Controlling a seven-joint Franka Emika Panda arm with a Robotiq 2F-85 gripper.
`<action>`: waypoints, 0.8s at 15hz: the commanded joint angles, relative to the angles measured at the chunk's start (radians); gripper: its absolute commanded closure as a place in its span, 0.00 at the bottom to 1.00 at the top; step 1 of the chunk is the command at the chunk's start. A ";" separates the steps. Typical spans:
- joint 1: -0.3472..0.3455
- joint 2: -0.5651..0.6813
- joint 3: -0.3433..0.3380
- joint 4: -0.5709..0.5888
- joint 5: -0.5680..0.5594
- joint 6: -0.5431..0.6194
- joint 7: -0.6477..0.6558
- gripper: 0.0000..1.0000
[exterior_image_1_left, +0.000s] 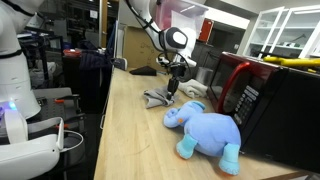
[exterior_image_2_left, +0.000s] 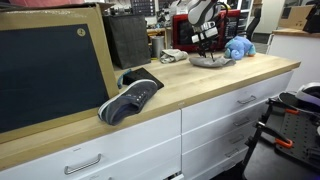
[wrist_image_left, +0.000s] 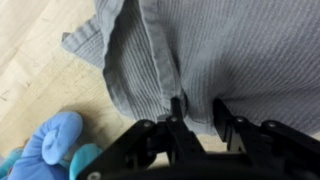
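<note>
Pale wood forms the countertop (exterior_image_1_left: 120, 135), which runs above white drawers (exterior_image_2_left: 222, 108) in a cluttered workshop. A red-and-black microwave (exterior_image_1_left: 245, 88) stands at its far edge, and a grey shoe (exterior_image_2_left: 130, 98) lies beside a wood-framed dark panel (exterior_image_2_left: 45, 70).

The gripper (wrist_image_left: 200, 112) points down at a slight tilt over a grey knit cloth (wrist_image_left: 230, 50), which lies crumpled mid-counter just beside a blue plush elephant (exterior_image_1_left: 205, 128). Its jaws stand partly closed, a narrow gap between them. The fingertips (wrist_image_left: 178, 115) rest on the cloth beside a raised seam. It cannot be told whether they pinch the fabric.
</note>
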 joint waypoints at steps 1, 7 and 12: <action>-0.004 -0.038 0.005 -0.015 0.009 -0.015 -0.019 0.93; 0.020 -0.142 0.021 -0.056 -0.001 -0.004 -0.022 0.98; 0.076 -0.289 0.080 -0.164 -0.005 -0.006 -0.033 0.98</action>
